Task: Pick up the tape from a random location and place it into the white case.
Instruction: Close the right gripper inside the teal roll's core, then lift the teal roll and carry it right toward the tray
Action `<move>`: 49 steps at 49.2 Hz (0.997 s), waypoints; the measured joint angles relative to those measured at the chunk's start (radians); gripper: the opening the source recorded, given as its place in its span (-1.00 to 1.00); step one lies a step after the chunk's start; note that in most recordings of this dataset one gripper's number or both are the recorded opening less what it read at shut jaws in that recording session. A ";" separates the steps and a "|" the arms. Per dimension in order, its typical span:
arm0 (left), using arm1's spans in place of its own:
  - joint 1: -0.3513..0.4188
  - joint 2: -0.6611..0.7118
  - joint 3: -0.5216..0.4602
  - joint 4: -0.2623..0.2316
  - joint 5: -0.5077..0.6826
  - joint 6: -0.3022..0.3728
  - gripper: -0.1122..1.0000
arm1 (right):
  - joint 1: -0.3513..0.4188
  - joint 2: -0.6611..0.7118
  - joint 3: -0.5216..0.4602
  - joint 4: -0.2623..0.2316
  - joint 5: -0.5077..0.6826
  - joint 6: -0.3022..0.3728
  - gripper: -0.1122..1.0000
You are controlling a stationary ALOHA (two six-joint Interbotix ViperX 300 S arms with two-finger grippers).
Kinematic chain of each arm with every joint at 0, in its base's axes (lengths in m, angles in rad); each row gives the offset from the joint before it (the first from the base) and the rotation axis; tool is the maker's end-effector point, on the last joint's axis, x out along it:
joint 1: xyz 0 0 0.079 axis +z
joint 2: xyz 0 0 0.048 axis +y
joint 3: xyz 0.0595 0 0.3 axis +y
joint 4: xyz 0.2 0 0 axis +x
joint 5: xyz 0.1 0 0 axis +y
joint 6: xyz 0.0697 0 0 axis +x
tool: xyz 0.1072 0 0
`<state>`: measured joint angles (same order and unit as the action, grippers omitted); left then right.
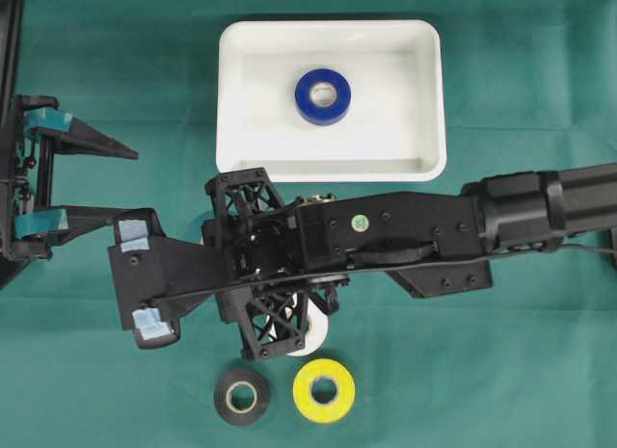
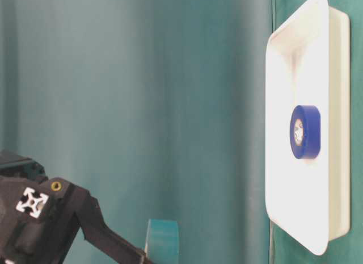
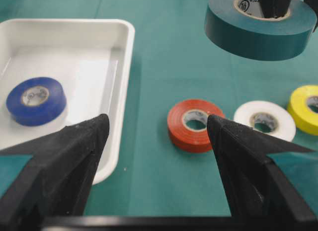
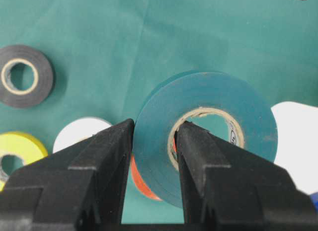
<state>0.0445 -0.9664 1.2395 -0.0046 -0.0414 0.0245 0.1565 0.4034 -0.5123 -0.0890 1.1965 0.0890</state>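
My right claw (image 4: 154, 156) was clamped on the green tape (image 4: 208, 136), one finger outside the roll's wall and one through its core, and the roll hung clear of the cloth (image 1: 540, 101); from my left wrist it showed high at the far right (image 3: 258, 25), lifted above the others. The case (image 1: 424, 92) lay far and near the middle of the table, a blue tape (image 1: 323, 96) flat inside it near the centre, apart from every wall. My right arm (image 1: 434, 231) reached across from the right, passing just near of the case's near rim, so the green roll was outside the case. Below it on the cloth sat a red tape (image 3: 195, 124) and a white tape (image 3: 263, 120) beside it, with a yellow tape (image 1: 324, 390) and a black tape (image 1: 241, 396) side by side at the near edge. My left claw (image 1: 101, 183) waited at the left edge, its fingers spread apart with nothing between them
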 measured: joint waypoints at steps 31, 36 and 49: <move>0.000 0.000 0.000 0.002 0.015 0.000 0.64 | 0.012 -0.021 0.025 0.000 0.037 0.006 -0.28; 0.000 0.000 0.000 0.000 0.020 0.000 0.64 | 0.014 -0.054 0.061 0.000 0.035 0.009 -0.28; 0.000 0.000 0.000 0.000 0.023 0.000 0.64 | 0.015 -0.144 0.207 0.000 -0.015 0.017 -0.28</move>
<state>0.0445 -0.9664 1.2395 -0.0046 -0.0184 0.0245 0.1718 0.2592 -0.3053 -0.0890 1.1812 0.1058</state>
